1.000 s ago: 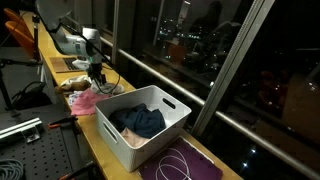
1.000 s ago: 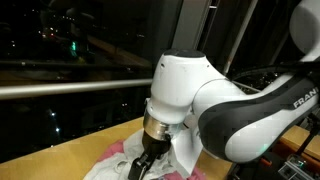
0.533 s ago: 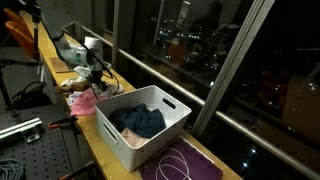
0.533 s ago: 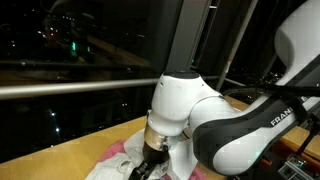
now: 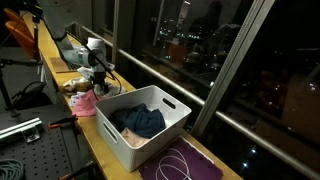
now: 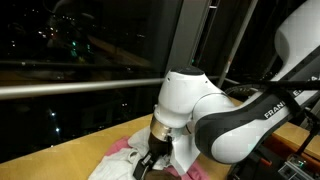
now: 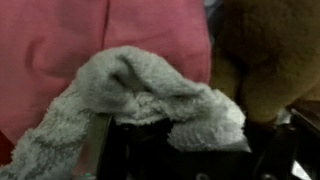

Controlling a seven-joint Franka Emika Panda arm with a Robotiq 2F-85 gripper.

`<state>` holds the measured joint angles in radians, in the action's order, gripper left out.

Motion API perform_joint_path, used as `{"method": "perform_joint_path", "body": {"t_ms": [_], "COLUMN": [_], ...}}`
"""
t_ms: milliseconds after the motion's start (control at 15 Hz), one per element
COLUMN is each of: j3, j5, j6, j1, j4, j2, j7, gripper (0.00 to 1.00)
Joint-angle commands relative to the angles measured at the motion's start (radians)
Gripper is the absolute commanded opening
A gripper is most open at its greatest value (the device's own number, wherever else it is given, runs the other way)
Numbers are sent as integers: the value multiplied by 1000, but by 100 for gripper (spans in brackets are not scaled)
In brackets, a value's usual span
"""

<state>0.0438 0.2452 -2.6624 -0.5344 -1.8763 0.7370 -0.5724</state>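
Hand: the hand point(image 6: 148, 166) is down on the cloth pile, its fingers pinching a bunched fold of the pale grey terry towel point(image 7: 140, 90).
Towel position: on the wooden bench point(image 5: 88, 132), towards its window-side edge, lying over a pink cloth point(image 7: 55, 40).
Adjacent items: a brown plush toy point(image 7: 265, 60) touches the towel; a white plastic bin point(image 5: 122, 148) holding a dark blue cloth point(image 5: 138, 122) stands just beside the pile.
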Motion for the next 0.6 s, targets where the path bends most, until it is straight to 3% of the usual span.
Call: {"method": "perform_joint_path", "body": {"t_ms": [0, 533], "j3": [-62, -118], "j5": [-5, 26], "j6": [-28, -16], "j1": [-5, -14], "j4": [-90, -192], "j2": [-47, -179], "j7": [3, -19], "gripper": [3, 0]}}
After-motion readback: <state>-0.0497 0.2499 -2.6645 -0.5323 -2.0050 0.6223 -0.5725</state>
